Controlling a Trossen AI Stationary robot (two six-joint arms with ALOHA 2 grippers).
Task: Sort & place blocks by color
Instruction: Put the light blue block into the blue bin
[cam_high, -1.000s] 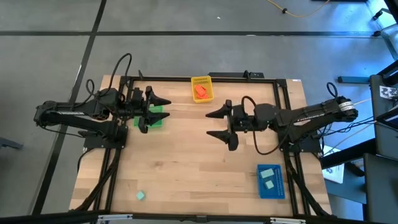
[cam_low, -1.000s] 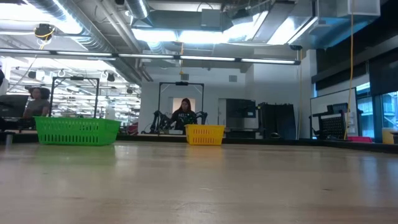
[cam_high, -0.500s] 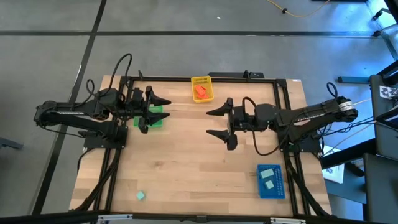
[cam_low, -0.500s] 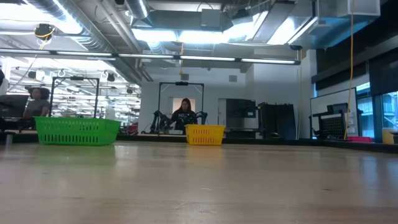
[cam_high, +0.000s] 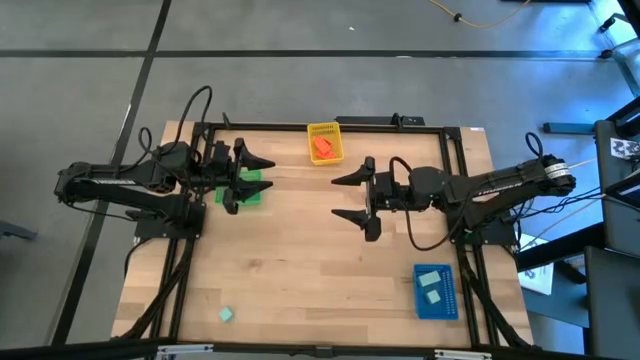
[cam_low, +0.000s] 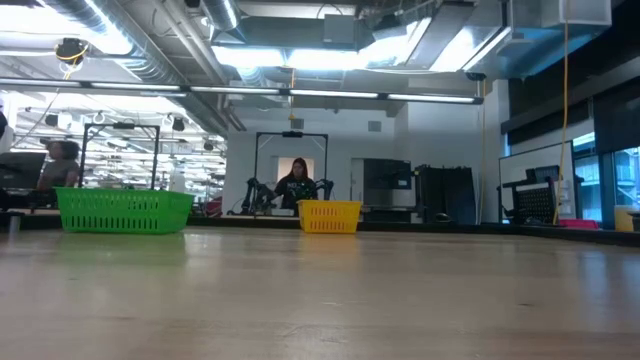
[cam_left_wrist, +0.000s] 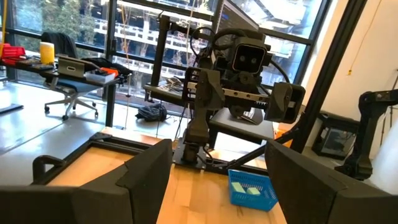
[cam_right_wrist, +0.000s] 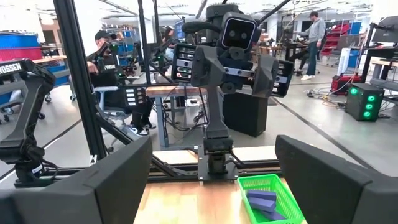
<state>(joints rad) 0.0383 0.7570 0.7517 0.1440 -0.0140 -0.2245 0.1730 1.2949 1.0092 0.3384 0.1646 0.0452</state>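
One mint block (cam_high: 227, 314) lies loose near the table's (cam_high: 300, 260) front-left corner in the high view; the left hand (cam_high: 248, 177), fingers spread and empty, hovers over the green tray (cam_high: 252, 189), nearer that block than the right hand (cam_high: 350, 198), also spread and empty at mid-table. Orange-red blocks (cam_high: 322, 147) fill the yellow tray (cam_high: 324, 128); mint blocks (cam_high: 431, 287) sit in the blue tray (cam_high: 435, 291).

Low view: both hands out of sight; the loose block is hidden.

Left wrist view: blue tray ahead, its contents hard to make out.

Right wrist view: purple blocks (cam_right_wrist: 262, 200) in the green tray.
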